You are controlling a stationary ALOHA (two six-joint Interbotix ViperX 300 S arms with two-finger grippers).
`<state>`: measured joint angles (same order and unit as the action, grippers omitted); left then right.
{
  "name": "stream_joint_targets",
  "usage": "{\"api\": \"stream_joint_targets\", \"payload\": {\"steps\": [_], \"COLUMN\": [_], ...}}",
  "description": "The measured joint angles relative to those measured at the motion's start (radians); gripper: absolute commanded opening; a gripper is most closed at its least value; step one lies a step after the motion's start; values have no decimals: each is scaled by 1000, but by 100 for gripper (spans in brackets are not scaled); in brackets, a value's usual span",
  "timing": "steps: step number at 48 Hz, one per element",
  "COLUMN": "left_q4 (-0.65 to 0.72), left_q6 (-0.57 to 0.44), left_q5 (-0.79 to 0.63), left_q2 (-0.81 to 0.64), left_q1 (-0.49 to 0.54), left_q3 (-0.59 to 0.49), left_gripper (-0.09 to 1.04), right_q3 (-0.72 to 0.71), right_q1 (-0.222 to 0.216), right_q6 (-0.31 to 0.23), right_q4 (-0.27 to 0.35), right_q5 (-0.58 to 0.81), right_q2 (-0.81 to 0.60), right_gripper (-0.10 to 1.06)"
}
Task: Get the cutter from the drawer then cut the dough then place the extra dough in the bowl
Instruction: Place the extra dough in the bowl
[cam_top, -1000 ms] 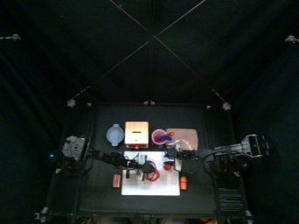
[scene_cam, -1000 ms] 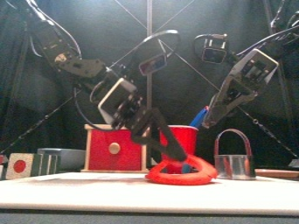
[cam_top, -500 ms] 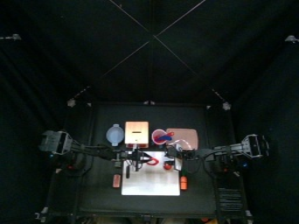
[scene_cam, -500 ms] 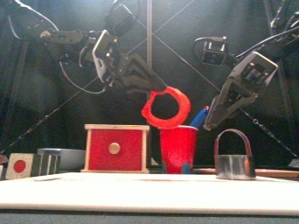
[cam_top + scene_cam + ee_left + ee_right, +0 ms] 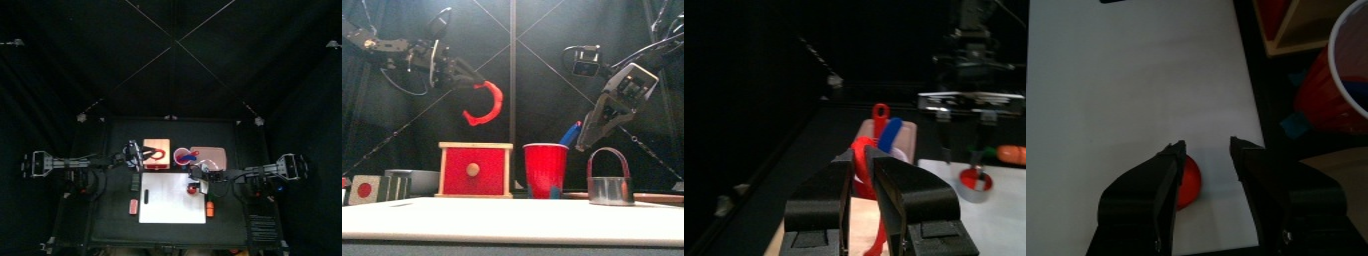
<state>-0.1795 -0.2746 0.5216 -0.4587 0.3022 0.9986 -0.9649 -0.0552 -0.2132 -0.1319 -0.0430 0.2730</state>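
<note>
One white cutting board [image 5: 516,218] lies nearest. One metal cutter [image 5: 611,188] stands upright at its right side. The right gripper [image 5: 1207,148] hangs over the board near the cutter, jaws parted and holding nothing. Farther back stands one red cup [image 5: 545,170] containing two toy knives: one blue knife [image 5: 891,135] and one red knife [image 5: 881,110]. One wooden box [image 5: 476,170] stands left of the cup. One blue-grey bowl [image 5: 130,153] sits further left, contents not discernible. The left gripper [image 5: 866,170], high over the far left, is clamped on the one red dough ring [image 5: 486,102].
</note>
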Motion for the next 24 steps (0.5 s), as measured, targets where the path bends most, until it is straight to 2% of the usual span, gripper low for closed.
{"api": "stream_joint_targets", "payload": {"steps": [7, 16, 24], "left_q4": [-26, -92, -135], "left_q6": [2, 2, 3], "left_q5": [0, -2, -48], "left_q2": [-149, -327, -374], "left_q1": [94, 158, 179], "left_q3": [104, 209, 270], "left_gripper": [60, 60, 60], "right_q3": [0, 0, 0], "right_q1": [-3, -8, -11], "right_q6": [0, 3, 3], "right_q4": [2, 0, 0], "right_q5": [-5, -5, -5], "right_q2": [0, 0, 0], "right_gripper": [79, 79, 79]}}
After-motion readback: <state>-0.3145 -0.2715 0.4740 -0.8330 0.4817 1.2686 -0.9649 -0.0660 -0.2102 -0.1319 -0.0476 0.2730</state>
